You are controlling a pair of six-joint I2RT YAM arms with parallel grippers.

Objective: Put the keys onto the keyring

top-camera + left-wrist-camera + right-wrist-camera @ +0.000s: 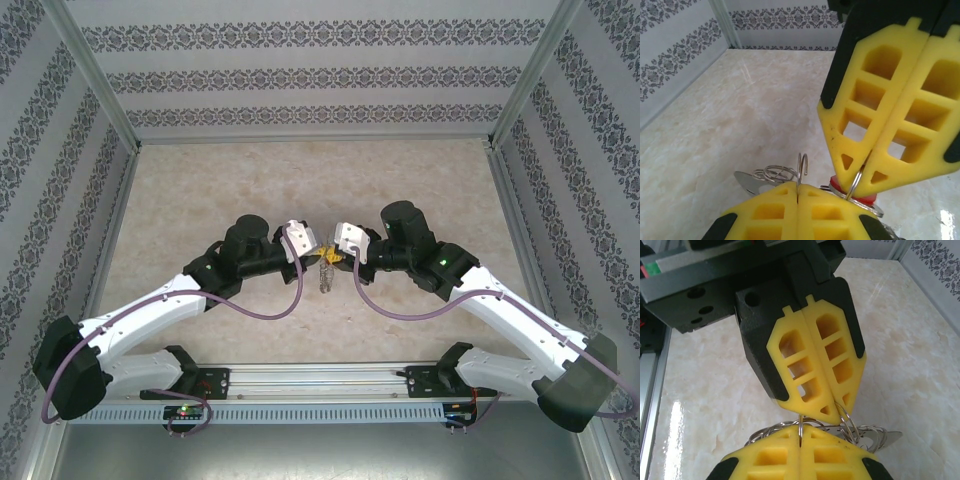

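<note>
My two grippers meet tip to tip above the middle of the table. The left gripper (320, 255) (798, 194) is shut on the keyring's thin silvery wire (803, 167), which curls up out of its yellow fingers. The right gripper (337, 257) (801, 434) is shut on another stretch of the keyring wire (801, 426). In the left wrist view the right gripper's fingers (880, 125) pinch a wire ring just above a red-headed key (864, 199). A silver key (746, 183) and small rings (772, 173) hang to the left. A bunch of keys (325, 276) dangles under the grippers.
The marble-patterned tabletop (220, 190) lies below, with patterned walls on three sides and metal frame posts (520, 85) at the corners. Purple cables (270, 310) loop from both arms. A rail (320, 378) runs along the near edge.
</note>
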